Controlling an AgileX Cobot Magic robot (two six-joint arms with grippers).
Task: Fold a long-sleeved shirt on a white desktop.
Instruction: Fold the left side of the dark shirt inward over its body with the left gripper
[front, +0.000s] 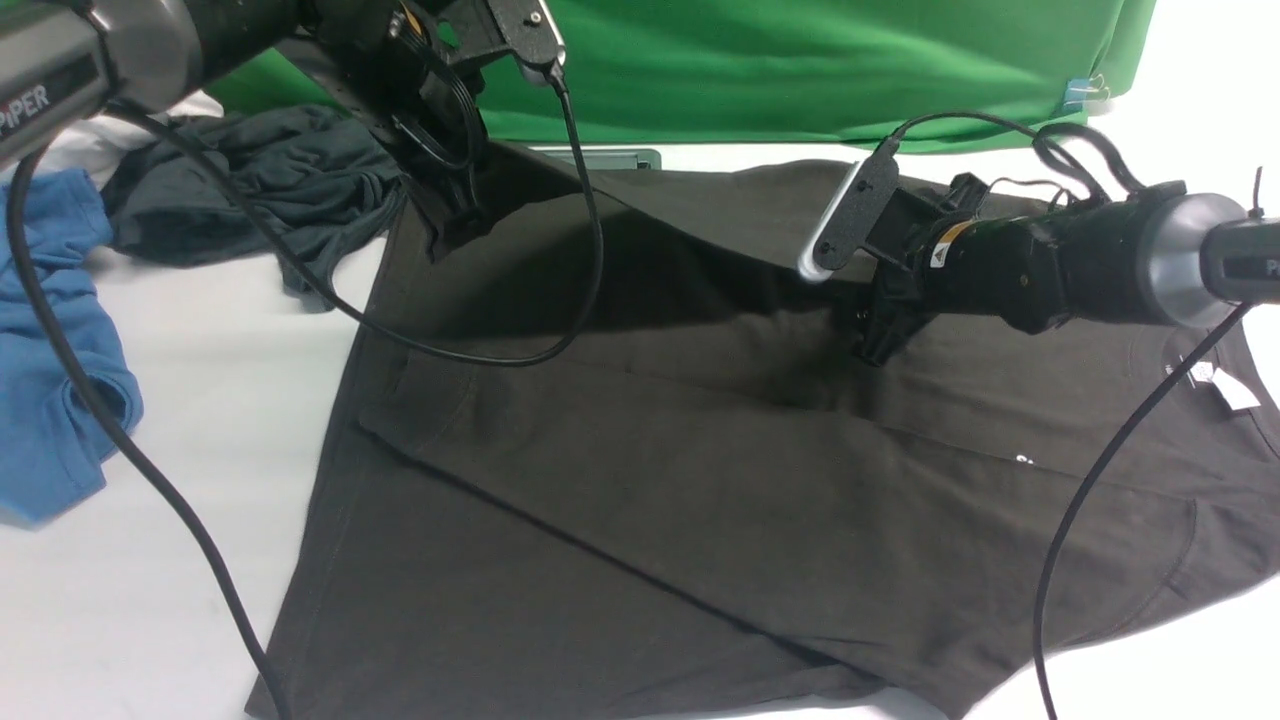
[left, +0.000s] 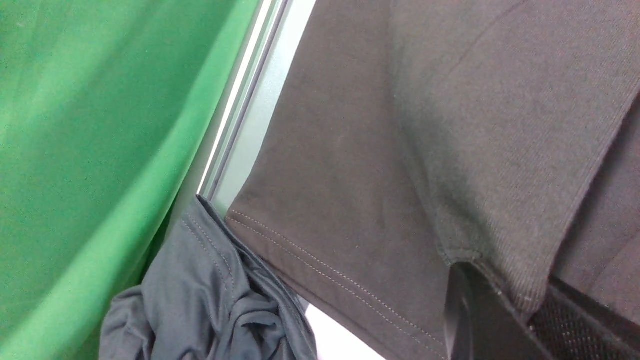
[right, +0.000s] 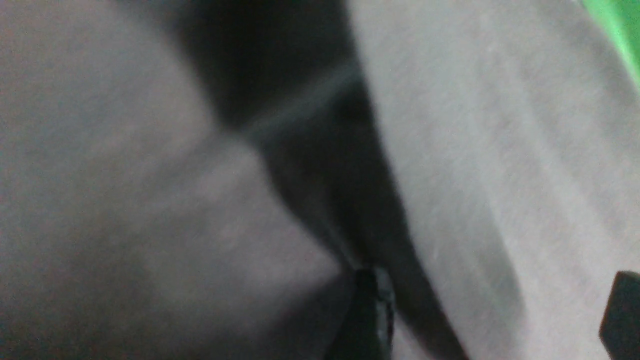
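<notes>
The left gripper (front: 452, 215) pinches the long-sleeved shirt (front: 700, 480); the right gripper (front: 880, 342) gapes wide. A grey garment (front: 260, 180) lies beside; the left arm hides part.

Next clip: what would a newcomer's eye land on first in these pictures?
The big black-brown long-sleeved shirt covers most of the white desktop, partly folded over itself. The left gripper pinches its ribbed cuff, raised near the shirt's far left corner, while the right gripper stands open, down at the shirt's middle. A blue tee and a dark teal-grey garment lie bunched at the left.
</notes>
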